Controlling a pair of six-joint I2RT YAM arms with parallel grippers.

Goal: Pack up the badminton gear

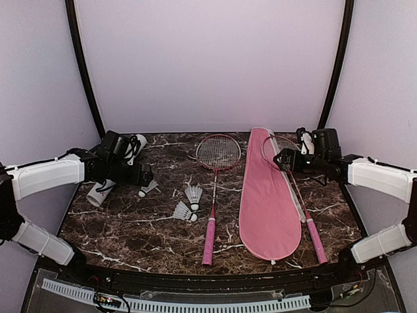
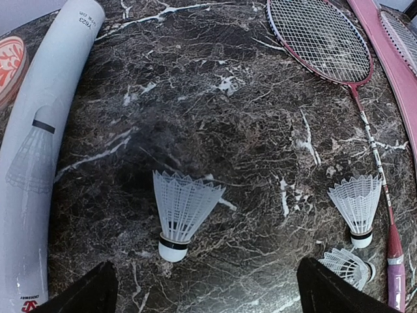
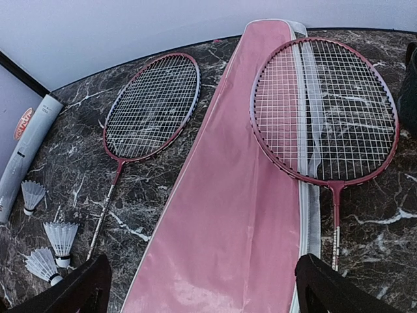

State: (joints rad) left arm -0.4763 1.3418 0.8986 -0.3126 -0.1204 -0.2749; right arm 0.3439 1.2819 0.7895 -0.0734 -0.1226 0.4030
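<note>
**Top view.** The left hand [image 1: 147, 175] is wide open and holds nothing. It hangs just over one shuttlecock [image 1: 148, 189], next to the white tube [image 1: 107, 182]. The right hand [image 1: 281, 158] is wide open and empty too, over the top part of the pink bag [image 1: 270, 208]. One racket [image 1: 218, 153] lies flat on the table [image 1: 130, 228]. The other racket [image 1: 316, 235] lies partly on the bag, with its handle near the table's right edge. The back wall is close behind both hands. The front left of the table has the most room to move.

**Left wrist view.** The shuttlecock lies on its side between the two fingers [image 2: 91, 293]. It is very light and its feathers can bend or snap. I would pinch it softly, near the round tip. The two other shuttlecocks [image 2: 357, 207] sit well apart to the right. The tube looks stiff and light, and it may roll. I cannot tell if its end is open.

**Right wrist view.** The other racket's round head lies on the bag, across the white zipper [image 3: 306, 202]. Rackets are stiff and light. Hold the thin stick or the pink handle, not the strings. The bag is soft and floppy and may slide when pushed.
</note>
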